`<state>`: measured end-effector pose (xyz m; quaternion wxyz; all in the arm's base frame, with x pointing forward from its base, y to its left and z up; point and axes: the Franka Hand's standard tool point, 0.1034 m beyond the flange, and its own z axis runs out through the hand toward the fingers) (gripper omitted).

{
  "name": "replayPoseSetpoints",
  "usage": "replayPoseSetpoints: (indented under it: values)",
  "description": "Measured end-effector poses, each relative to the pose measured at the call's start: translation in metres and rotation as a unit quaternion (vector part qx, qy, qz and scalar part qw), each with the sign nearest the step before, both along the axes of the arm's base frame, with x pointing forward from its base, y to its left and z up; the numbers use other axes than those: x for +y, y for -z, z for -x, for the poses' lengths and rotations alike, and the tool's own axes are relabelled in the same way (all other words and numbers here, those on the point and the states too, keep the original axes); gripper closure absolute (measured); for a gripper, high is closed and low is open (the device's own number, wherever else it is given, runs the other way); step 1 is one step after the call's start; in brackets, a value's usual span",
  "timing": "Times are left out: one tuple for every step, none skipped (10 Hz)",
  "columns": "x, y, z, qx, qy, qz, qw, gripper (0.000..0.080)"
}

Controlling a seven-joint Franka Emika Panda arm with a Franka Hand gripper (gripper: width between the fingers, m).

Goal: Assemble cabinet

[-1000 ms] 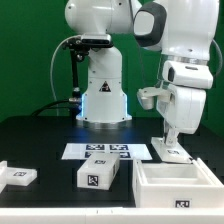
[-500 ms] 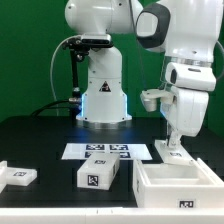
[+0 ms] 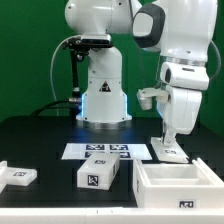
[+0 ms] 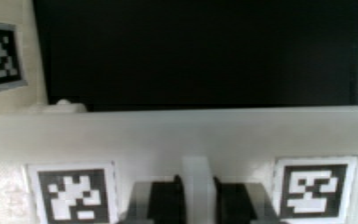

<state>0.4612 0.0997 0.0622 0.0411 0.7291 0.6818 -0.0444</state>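
Note:
The cabinet (image 3: 180, 186), a large white open box with thick walls, stands at the front of the exterior view's right. My gripper (image 3: 170, 147) holds a separate flat white lid behind it, where a tagged white face (image 3: 170, 153) shows. In the wrist view my two dark fingers (image 4: 156, 202) sit close together with the lid's thin white handle between them (image 4: 197, 200). Tags (image 4: 73, 194) flank them on the white panel. The gripper is shut on that handle.
The marker board (image 3: 105, 152) lies flat in front of the robot's base (image 3: 103, 100). Two small white tagged blocks lie on the black table, one at the front middle (image 3: 98, 176) and one at the far left (image 3: 16, 177).
The gripper and wrist swayed slightly to the exterior view's right, then back left. The cabinet barely shifted. The grip is unchanged.

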Motion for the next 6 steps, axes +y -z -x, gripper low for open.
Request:
replayPoseSetpoints:
  values:
    - [0.0017,-0.0008,0.0005,-0.001,-0.001,0.000,1.000,0.0735]
    - [0.0049,-0.0008,0.0012,-0.001,-0.003,-0.001,1.000,0.0735]
    - [0.0083,-0.0008,0.0014,-0.001,-0.004,-0.002,1.000,0.0735]
    - [0.0108,-0.0002,0.0015,-0.001,-0.005,-0.002,1.000,0.0735]
    - [0.0104,0.0019,0.0022,0.000,-0.004,-0.002,1.000,0.0735]
    - [0.0097,0.0033,0.0010,0.001,-0.003,-0.001,1.000,0.0735]
